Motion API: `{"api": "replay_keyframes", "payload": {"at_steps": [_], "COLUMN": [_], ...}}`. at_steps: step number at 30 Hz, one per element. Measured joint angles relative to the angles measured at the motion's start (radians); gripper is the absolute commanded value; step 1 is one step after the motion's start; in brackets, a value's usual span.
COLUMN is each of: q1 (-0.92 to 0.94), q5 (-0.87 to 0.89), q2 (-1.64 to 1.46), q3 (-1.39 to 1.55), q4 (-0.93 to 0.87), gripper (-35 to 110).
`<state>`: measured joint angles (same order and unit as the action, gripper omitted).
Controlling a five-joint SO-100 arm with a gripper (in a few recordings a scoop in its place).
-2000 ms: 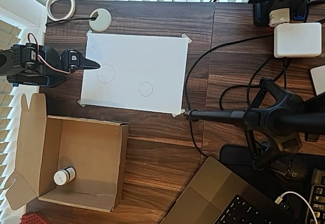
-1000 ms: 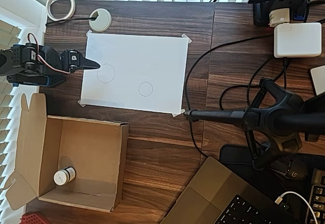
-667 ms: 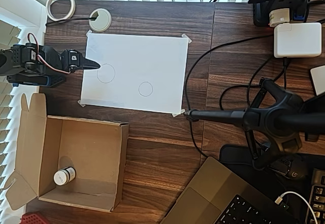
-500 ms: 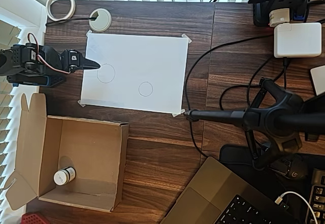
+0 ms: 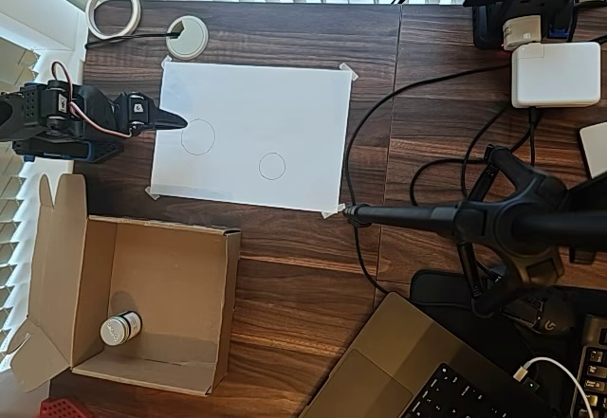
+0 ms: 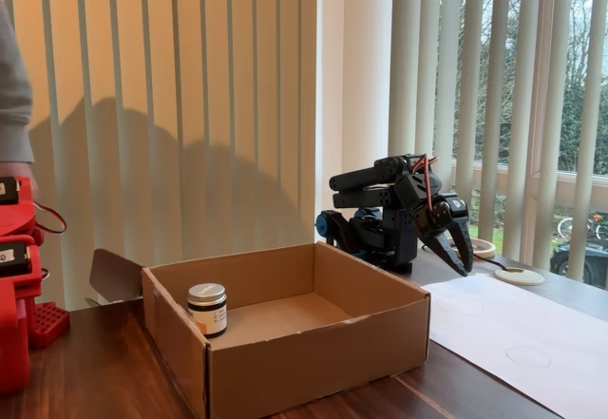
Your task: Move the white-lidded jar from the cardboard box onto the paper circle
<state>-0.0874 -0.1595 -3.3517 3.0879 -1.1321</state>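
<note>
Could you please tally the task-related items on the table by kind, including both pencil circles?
White-lidded jar: 1
Cardboard box: 1
Pencil circles on the paper sheet: 2, a smaller circle and a larger circle
Total: 4

There is one jar [image 5: 120, 328] in one box [image 5: 180, 266]. One sheet of paper [image 5: 285, 105] has two drawn circles, a small one [image 5: 272, 166] and a big one [image 5: 197, 136]. There is one tape ring [image 5: 113, 10], one white disc [image 5: 187, 37] and one gripper [image 5: 174, 121].
</note>
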Motion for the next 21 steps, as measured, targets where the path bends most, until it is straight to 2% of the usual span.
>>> {"api": "replay_keyframes", "payload": {"at_steps": [7,13,21], "q1": [0.0,-0.008,0.035], "q5": [0.0,-0.003,-0.075], "q2": [0.0,0.0,0.0], "q3": [0.0,0.0,0.054], "q4": [0.0,0.0,0.153], "gripper": [0,26,29]}}
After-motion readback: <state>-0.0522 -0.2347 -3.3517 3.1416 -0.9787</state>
